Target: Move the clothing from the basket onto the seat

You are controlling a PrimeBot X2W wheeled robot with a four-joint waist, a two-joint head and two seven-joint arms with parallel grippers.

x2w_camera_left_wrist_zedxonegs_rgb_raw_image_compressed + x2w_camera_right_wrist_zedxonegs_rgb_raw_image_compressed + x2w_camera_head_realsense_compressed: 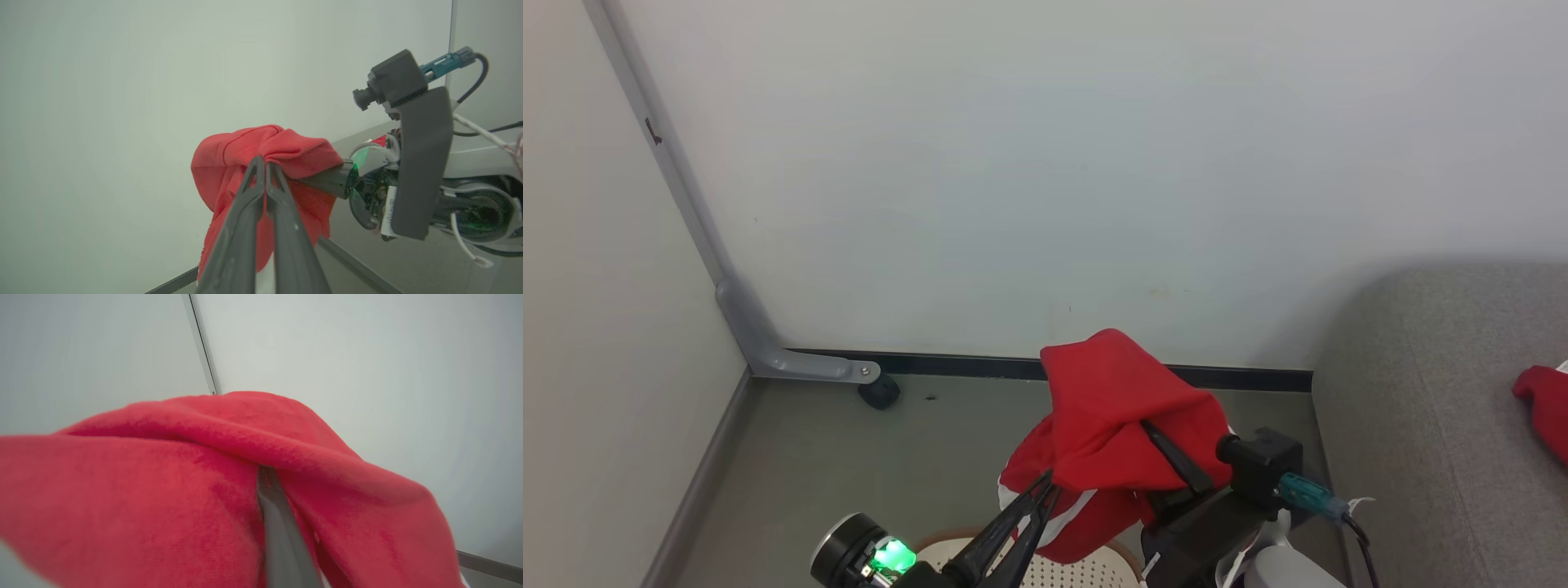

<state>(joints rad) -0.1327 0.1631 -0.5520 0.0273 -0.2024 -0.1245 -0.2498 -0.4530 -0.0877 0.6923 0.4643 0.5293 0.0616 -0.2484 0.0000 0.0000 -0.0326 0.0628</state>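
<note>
A bright red piece of clothing (1115, 400) with white panels hangs bunched in the air above the basket (1078, 576), whose cream perforated wall and brown rim peek in at the bottom edge. My left gripper (1049, 483) is shut, its tips pinching a gather of the fabric (245, 151). From the right, my right gripper (1147, 426) reaches into a fold and is shut on the same garment, which drapes over its fingers (282, 531). The grey seat (1421, 408) lies to the right, with another red garment (1543, 408) resting on it.
A pale wall rises close behind. A grey post with a bracket and a black caster (880, 393) stands in the left corner. Grey-green floor (866, 465) spreads between the wall and the basket, with a dark baseboard (964, 365) along the wall.
</note>
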